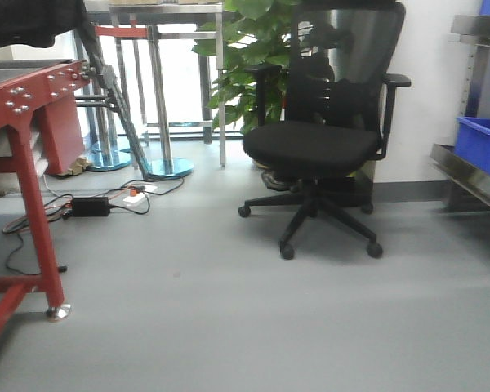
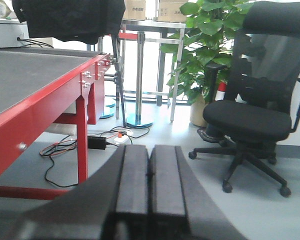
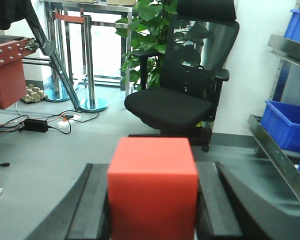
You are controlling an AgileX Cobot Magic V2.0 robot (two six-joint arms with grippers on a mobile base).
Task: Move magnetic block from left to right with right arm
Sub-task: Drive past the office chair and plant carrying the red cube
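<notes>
Right wrist: right claw (image 3: 152,212) grips the magnetic block (image 3: 152,185); left claw (image 2: 150,192) fully closed.

I see the magnetic block (image 3: 152,190) as smooth, matte red; the right end effector (image 3: 153,210) pads (image 3: 92,205) look dull black rubber. The table (image 2: 35,107) frame is glossy red-painted metal.

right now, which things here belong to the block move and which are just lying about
Job: magnetic block, held between the right jaws.
Lying about: office chair, plant, red table, blue bin, power adapter.
</notes>
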